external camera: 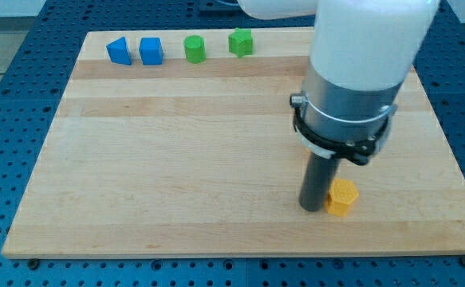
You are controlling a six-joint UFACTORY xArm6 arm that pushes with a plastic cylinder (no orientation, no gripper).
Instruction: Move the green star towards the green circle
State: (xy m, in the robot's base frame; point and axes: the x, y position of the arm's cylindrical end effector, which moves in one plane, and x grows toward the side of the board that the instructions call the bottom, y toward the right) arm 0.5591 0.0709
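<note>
A pale wooden board point(176, 159) lies on a blue perforated table point(9, 96), and four blocks sit in a row along the board's edge at the view's top. Farthest to the view's left is a blue block point(118, 50) with a sloped, wedge-like top, and just beside it on the right is a blue cube point(151, 51), the two close together but with a narrow gap between them. Next comes the green circle point(194, 49), a short upright cylinder, set a little apart from the blue cube. Near it on the right sits the green star point(241, 41), its exact outline hard to make out at this size; it lies slightly nearer the view's top than the circle and does not touch it. Well apart from this row, toward the view's lower right, the white and grey arm point(352, 72) hangs over the board, and my tip point(312, 209) rests on the wood touching or just beside the left side of a yellow block point(343, 197), far from both green blocks. The arm carries no jaws, only the rod.
</note>
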